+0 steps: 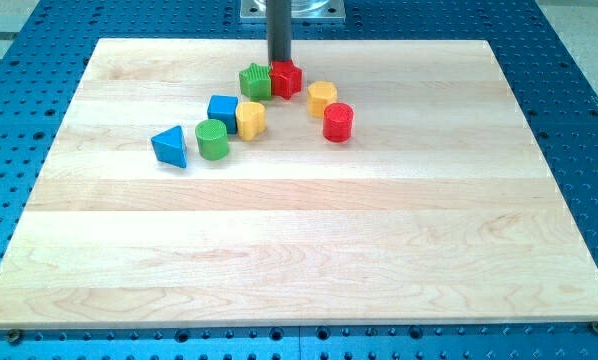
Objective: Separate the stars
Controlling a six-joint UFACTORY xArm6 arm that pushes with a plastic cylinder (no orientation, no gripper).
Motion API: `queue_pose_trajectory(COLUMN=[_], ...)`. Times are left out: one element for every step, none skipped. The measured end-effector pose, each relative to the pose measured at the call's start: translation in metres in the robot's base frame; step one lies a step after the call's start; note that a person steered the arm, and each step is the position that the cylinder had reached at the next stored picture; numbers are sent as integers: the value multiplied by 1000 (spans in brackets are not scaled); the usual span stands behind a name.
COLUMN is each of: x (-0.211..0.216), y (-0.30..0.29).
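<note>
The green star (255, 81) and the red star (286, 78) sat touching side by side near the top edge of the wooden board (299, 250), green on the view's left. My tip (279, 65), a plain rod with no jaws to open or close, stood just behind the seam between them. Just below lay a yellow block (321, 98), a red cylinder (338, 122), another yellow block (250, 119), a blue cube (222, 111), a green cylinder (212, 139) and a blue triangular block (170, 146). The board's lower half and right side lay open.
</note>
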State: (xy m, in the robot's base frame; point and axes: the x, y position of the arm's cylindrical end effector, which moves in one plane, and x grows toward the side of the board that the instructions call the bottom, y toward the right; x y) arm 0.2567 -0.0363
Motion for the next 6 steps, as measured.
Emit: queue_pose_trajectory(x=[3, 2, 27, -7, 17, 26], y=[-14, -70, -43, -34, 0, -4])
